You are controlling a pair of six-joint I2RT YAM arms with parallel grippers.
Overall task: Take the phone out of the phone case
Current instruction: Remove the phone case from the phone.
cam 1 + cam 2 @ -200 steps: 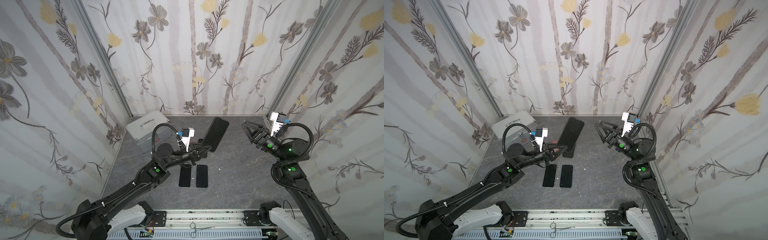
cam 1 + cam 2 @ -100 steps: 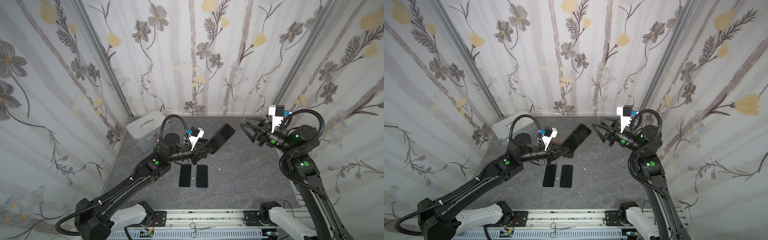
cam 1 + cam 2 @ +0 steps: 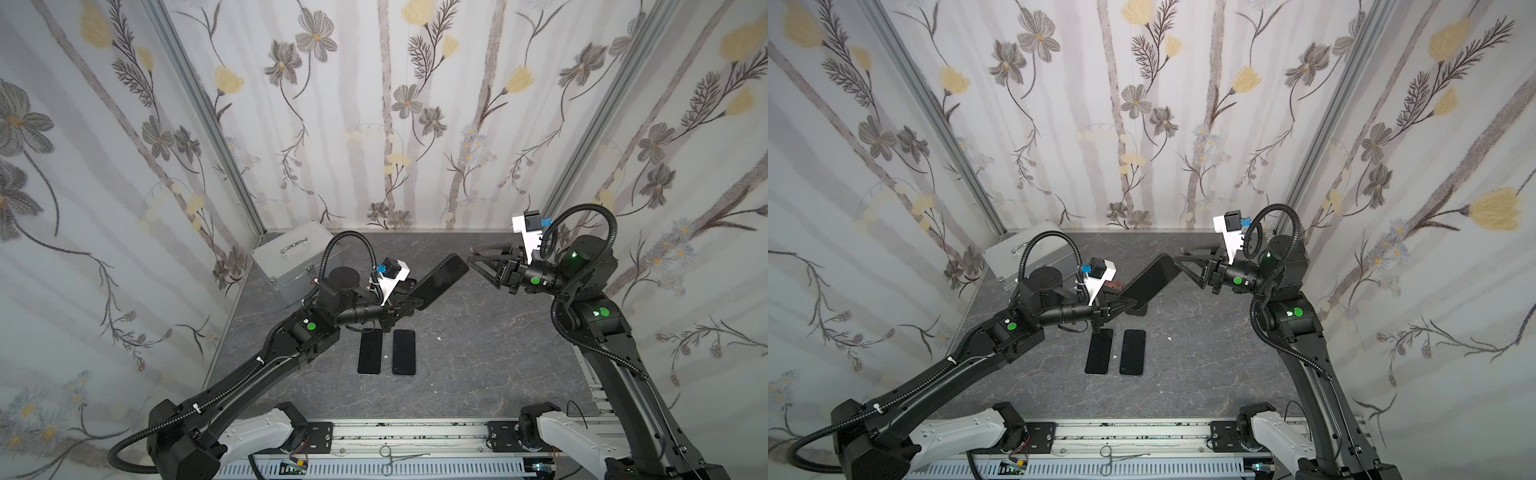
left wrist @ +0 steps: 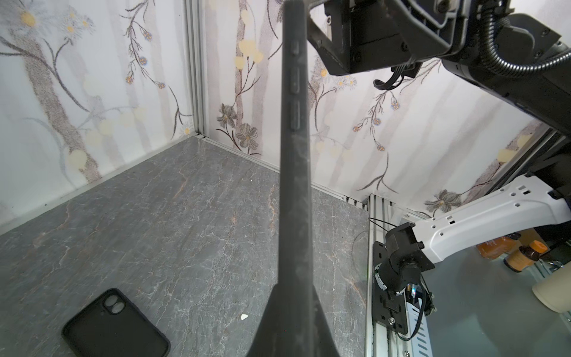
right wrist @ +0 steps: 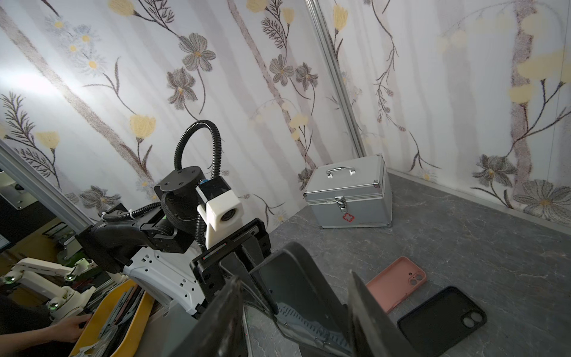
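Black matte cased phone [image 3: 441,275] tilted in air, lower end clamped in left gripper [image 3: 411,300]. Right gripper [image 3: 471,254] jaws apart around upper end, no grip. Nothing separated yet; pulling out all left.

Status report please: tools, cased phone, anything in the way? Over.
Left tool shut on cased phone, held aloft. Right tool open around its free end. Below, two phones lie flat, not obstructing.

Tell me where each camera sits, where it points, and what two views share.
Top views: above the base, looking down on the table; both arms, left gripper holding the phone, right gripper open at its end.
Left wrist: along the phone's edge toward the right arm.
Right wrist: back at the left arm and box.
Both wrists share the black case.
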